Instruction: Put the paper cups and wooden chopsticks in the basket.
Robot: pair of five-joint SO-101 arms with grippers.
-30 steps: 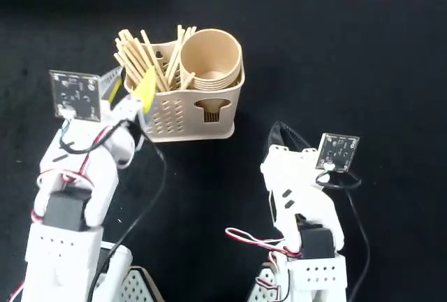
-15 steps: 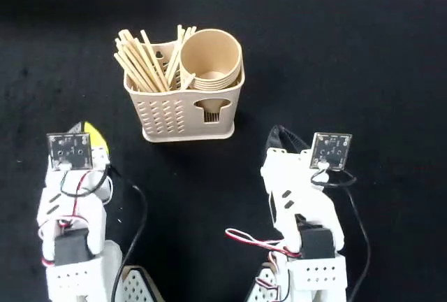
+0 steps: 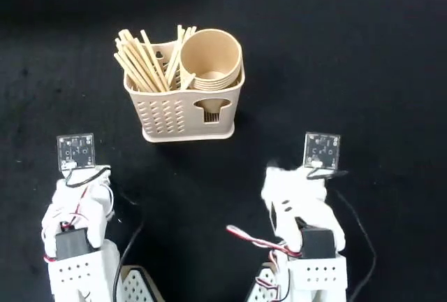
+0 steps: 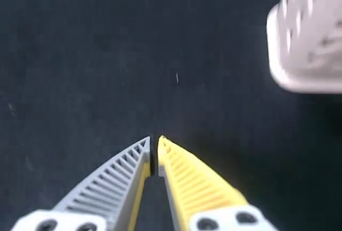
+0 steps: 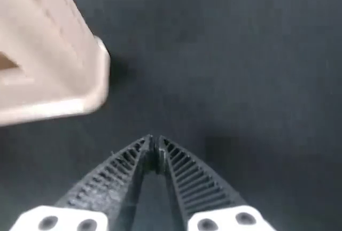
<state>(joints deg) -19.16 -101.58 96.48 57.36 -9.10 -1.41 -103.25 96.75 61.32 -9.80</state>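
Status: task appears complete. Upright basket [image 3: 185,113] on table [image 3: 363,64]. Contents: paper cups [image 3: 211,57] nested in one compartment; wooden chopsticks [image 3: 143,61] bunched upright in compartment beside. Every cup and chopstick visible sits inside basket; cloth beneath arms hidden, so stray item possible. Pincers: left gripper [image 4: 153,144] closed tip to tip, empty, apart from basket; right gripper [image 5: 154,144] closed, empty, near basket corner. Work left: probably none.

Chopsticks [image 3: 140,61]: lower ends hidden inside basket [image 3: 183,110]; count not tellable. Cups [image 3: 209,54]: nested, lower bodies hidden behind basket wall; number in stack unclear. Both wrist views: basket cut off at picture edge, one corner visible. High view: bases of left arm [image 3: 73,225] and right arm [image 3: 307,225] cut off by bottom edge.
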